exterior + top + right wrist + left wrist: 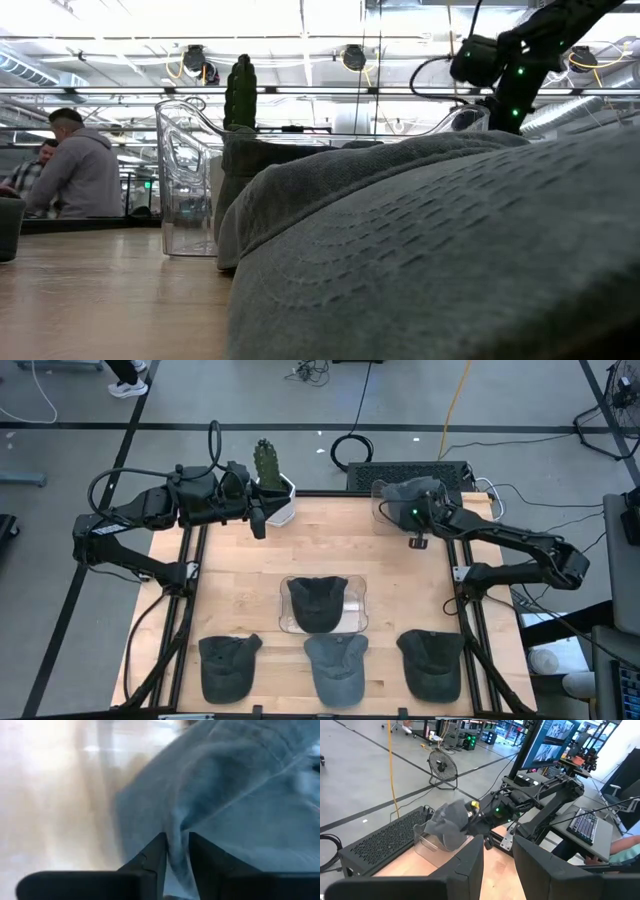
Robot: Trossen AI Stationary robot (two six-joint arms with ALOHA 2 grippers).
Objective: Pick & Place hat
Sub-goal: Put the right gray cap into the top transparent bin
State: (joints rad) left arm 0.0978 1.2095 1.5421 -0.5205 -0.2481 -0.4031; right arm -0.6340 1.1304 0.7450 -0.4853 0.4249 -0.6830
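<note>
A grey hat lies over a clear container at the table's far right; the left wrist view shows the hat draped on that container's rim. My right gripper is down on it, slightly open on a fold. A second hat sits in a clear tray at mid table. Three more hats lie in a row along the near edge. My left gripper hovers mostly shut at the far left, pointing level toward the right. My right gripper is opening around a raised fold of the grey hat's cloth between its two fingers. The fingers slant down onto it from the table's right side. The hat's body rests on the clear container, slack around the fold.
A potted cactus in a white pot stands at the far edge beside my left gripper. A black perforated box sits behind the container. People are in the room beyond the table. Bare wood lies between the tray and the far edge.
</note>
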